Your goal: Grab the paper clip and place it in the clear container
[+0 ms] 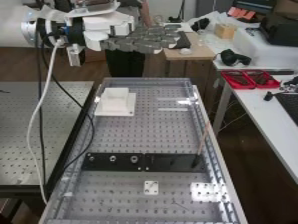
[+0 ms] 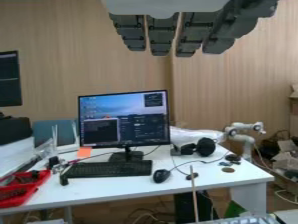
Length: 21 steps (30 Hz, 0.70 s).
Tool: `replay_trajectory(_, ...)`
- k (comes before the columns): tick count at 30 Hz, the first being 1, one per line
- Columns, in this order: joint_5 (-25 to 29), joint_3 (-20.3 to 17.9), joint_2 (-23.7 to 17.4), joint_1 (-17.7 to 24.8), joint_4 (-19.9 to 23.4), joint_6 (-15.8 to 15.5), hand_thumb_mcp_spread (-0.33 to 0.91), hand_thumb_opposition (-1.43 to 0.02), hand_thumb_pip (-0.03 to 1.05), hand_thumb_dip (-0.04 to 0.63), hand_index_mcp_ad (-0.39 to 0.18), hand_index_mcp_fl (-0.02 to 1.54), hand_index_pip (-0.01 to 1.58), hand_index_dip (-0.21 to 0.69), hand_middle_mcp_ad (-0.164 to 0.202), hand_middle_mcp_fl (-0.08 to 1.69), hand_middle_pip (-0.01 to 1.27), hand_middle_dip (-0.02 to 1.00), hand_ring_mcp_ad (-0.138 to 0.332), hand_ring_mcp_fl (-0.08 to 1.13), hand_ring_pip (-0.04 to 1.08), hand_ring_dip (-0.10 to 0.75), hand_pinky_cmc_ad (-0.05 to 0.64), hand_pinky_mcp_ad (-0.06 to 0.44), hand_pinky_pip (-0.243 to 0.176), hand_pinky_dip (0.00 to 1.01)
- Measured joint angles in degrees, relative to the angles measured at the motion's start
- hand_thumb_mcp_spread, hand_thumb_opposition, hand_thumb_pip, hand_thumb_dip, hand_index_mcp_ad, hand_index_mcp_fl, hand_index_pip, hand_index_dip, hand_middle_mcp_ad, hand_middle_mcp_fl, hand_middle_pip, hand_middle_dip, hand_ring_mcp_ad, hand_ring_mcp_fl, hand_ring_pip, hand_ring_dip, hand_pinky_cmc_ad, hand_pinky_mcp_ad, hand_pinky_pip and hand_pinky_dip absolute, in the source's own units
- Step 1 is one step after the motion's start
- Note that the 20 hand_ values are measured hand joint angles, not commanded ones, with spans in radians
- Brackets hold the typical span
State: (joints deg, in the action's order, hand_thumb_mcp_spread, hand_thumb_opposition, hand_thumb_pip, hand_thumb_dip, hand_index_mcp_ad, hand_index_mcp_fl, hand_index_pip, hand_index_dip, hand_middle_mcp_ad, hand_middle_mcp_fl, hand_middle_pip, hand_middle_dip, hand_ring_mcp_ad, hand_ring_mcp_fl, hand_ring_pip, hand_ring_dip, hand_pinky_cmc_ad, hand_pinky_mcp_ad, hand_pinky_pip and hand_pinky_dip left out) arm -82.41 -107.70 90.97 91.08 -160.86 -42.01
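Observation:
My dark grey hand (image 1: 143, 41) is held high over the far end of the perforated bench (image 1: 123, 137), with straight fingers extending toward the view's right and nothing in them. In the wrist view, the fingers of the hand (image 2: 161, 32) are also straight. A thin dark mark (image 1: 178, 204) lies on the bench's near part; whether it is the paper clip I cannot tell. A white square block (image 1: 116, 102) sits at the bench's far left, well below the hand.
Two black plates (image 1: 174, 162) cross the bench, with a thin upright rod (image 1: 203, 139) at their right end. Nearer lies a small white plate (image 1: 151, 187). Cables hang at the left. Red trays (image 1: 249, 79) stand on the side table; a monitor (image 2: 124, 119) stands on a white desk (image 2: 106, 187).

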Motion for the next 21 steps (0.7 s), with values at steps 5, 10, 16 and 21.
replay_trajectory(5, 0.8, -2.0, 0.5, -0.2, 3.6, -0.5, -0.01, -0.01, 0.02, 0.000, 0.019, -0.01, 0.02, -0.012, 0.054, -0.01, 0.00, 0.04, 0.051, 0.00, 0.01, 0.014, 0.030, 0.033, 0.002, 0.02)
replay_trajectory(10, 1.5, -2.7, 1.5, -1.0, 4.7, -0.6, 0.33, -0.36, 0.54, 0.187, -0.033, -0.01, 0.05, -0.026, 0.037, 0.22, 0.07, 0.24, 0.037, 0.00, 0.06, 0.052, 0.087, 0.086, 0.005, 0.09)
replay_trajectory(16, 1.8, -2.7, 3.0, -1.9, 4.4, -0.6, 0.45, -0.65, 0.63, 0.278, -0.089, 0.01, 0.08, -0.061, 0.035, 0.29, 0.09, 0.43, 0.033, 0.05, 0.08, 0.119, 0.216, 0.176, 0.002, 0.13)
replay_trajectory(21, 1.8, -2.6, 4.5, -2.8, 4.6, -1.0, 0.46, -0.74, 0.64, 0.300, -0.094, 0.01, 0.09, -0.063, 0.031, 0.32, 0.10, 0.51, 0.031, 0.05, 0.09, 0.147, 0.267, 0.213, 0.005, 0.14)
